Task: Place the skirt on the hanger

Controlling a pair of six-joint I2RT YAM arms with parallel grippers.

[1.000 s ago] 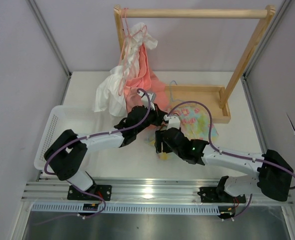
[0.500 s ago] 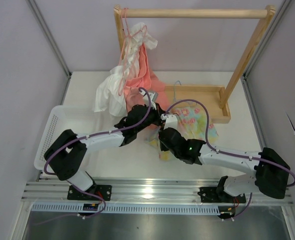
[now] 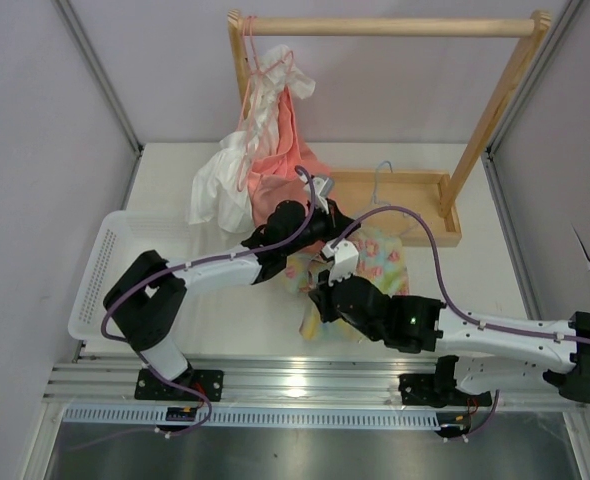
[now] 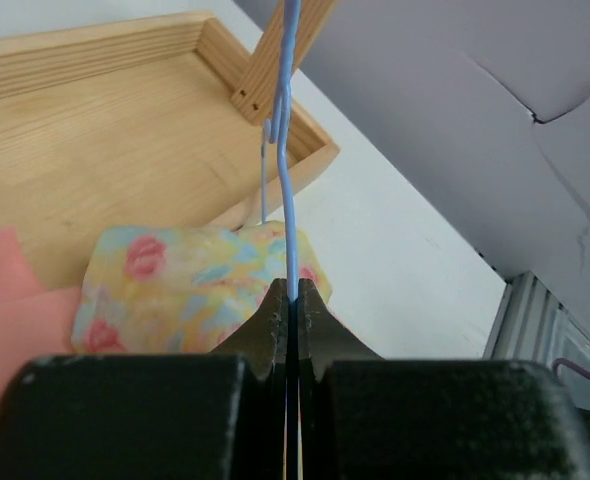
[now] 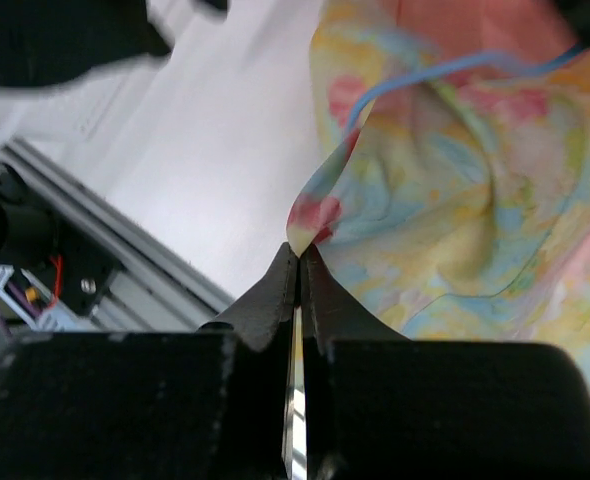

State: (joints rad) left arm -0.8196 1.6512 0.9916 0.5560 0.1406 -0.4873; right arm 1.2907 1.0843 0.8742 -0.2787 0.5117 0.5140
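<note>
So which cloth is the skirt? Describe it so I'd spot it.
Find the wooden clothes rack at the back; the skirt sits bunched just in front of its base. Unlike the plain pink garment and white garment hanging nearby, it is pale yellow and blue with pink flowers.

Beyond my left claw (image 4: 292, 300) stands a wooden rack (image 3: 390, 27) on its tray base (image 4: 95, 110). Pale lilac walls (image 3: 35, 150) enclose the white table (image 3: 235, 325) beneath.

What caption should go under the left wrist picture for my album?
The left tool pinches the blue hanger, flowery skirt and wooden tray behind.
</note>
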